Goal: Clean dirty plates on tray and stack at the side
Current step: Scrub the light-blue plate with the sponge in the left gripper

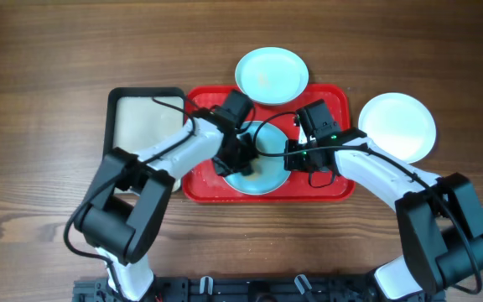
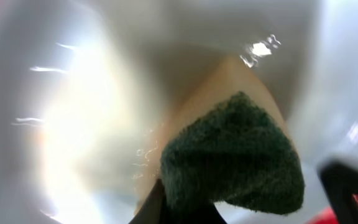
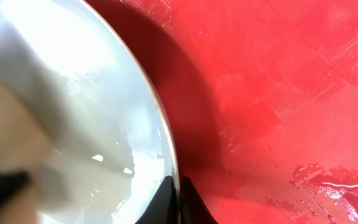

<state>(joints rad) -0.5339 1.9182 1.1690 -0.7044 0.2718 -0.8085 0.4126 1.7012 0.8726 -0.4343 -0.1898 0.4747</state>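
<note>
A pale blue plate (image 1: 262, 172) lies on the red tray (image 1: 335, 191) in the overhead view. My left gripper (image 1: 235, 159) is shut on a sponge (image 2: 235, 155) with a green scouring side and tan body, pressed onto that plate (image 2: 73, 124). My right gripper (image 1: 293, 156) is shut on the plate's right rim (image 3: 160, 124), with the tray (image 3: 278, 81) beside it. A second pale blue plate (image 1: 271, 74) lies at the tray's far edge. A white plate (image 1: 397, 126) lies on the table right of the tray.
A smaller black-rimmed tray (image 1: 116, 105) with a pale inside stands left of the red tray. The wooden table (image 1: 49, 92) extends all around.
</note>
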